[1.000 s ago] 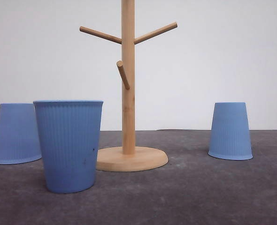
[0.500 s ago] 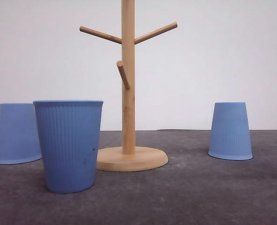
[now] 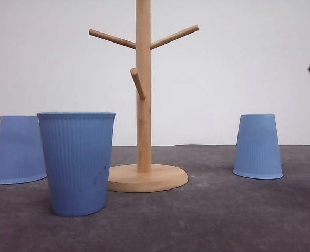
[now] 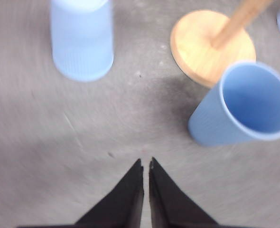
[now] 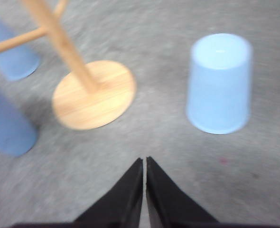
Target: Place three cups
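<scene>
Front view. Wooden cup tree (image 3: 143, 94) stands mid-table on a round base, with three pegs angled up from its post. Grey table (image 3: 207, 220), white wall behind. Upright cup (image 3: 76, 163) sits mouth up, nearer the camera than the tree and to its left, overlapping the edge of the base in the picture; whether it touches the base cannot be told here. Left inverted cup (image 3: 19, 149) sits mouth down farther left of the tree, partly behind the upright cup. Right inverted cup (image 3: 258, 146) sits mouth down, well apart to the right of the tree. A dark corner at the right edge, above that cup; too little to identify.

Left wrist view, blurred. Left gripper (image 4: 145, 166) hangs over bare table, its two dark fingers pressed together to a thin slit, nothing between them. Upright cup (image 4: 244, 107) sits just beside the tree's base (image 4: 211, 45), open mouth visible, empty. Left inverted cup (image 4: 82, 38) stands apart from the base, flat bottom up.

Right wrist view, blurred. Right gripper (image 5: 144, 164) is likewise closed on nothing, above bare table. Right inverted cup (image 5: 219, 83) stands apart from the tree base (image 5: 95, 95). Left of the base the upright cup (image 5: 7, 126) and the left inverted cup (image 5: 12, 52) show at the frame edge.
</scene>
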You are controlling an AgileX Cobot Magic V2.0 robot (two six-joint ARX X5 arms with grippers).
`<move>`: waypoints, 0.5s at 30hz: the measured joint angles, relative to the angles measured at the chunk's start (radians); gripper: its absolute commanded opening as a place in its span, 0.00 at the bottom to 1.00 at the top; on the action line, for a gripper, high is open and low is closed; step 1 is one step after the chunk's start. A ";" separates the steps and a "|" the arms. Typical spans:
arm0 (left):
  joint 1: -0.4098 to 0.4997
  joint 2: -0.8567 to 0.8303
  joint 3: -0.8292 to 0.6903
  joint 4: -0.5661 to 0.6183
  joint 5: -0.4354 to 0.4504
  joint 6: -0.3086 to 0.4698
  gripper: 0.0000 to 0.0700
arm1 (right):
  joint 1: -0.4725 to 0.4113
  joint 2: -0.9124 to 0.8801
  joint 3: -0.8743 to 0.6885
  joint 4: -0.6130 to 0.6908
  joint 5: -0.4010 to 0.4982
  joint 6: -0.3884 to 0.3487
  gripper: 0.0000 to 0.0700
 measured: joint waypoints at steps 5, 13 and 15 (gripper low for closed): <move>-0.027 0.002 0.036 0.002 -0.009 0.095 0.46 | 0.049 0.000 0.000 0.000 0.003 -0.035 0.30; -0.026 0.005 0.047 0.004 -0.008 0.000 0.72 | 0.052 0.000 0.000 0.001 0.048 -0.048 0.65; -0.024 0.021 0.053 0.012 -0.009 -0.065 0.72 | 0.052 0.000 0.000 0.004 0.048 -0.049 0.65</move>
